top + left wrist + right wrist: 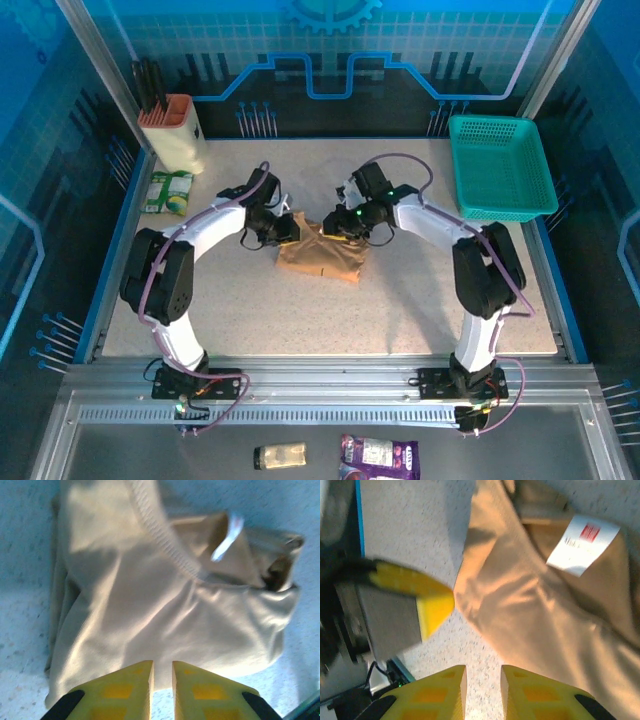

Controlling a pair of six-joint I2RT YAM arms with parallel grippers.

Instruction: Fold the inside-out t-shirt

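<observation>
Left gripper (162, 664) and right gripper (483, 669) narrowly parted, empty, beside t-shirt (325, 258); tag (582, 545) illegible.

Robot lab: aluminium-framed enclosure (320, 385), blue panels (200, 40)

Top external: high above and behind the arm bases (178, 372), facing down and forward; far from the t-shirt (322, 255), which lies mid-view.
Left wrist: very near above the t-shirt (165, 615), facing down past the left gripper (162, 675).
Right wrist: very near above the t-shirt's edge (530, 615), facing down past the right gripper (483, 677).
Shared: the t-shirt, in all three; right wrist also catches a left gripper finger (434, 611) beside it.
</observation>
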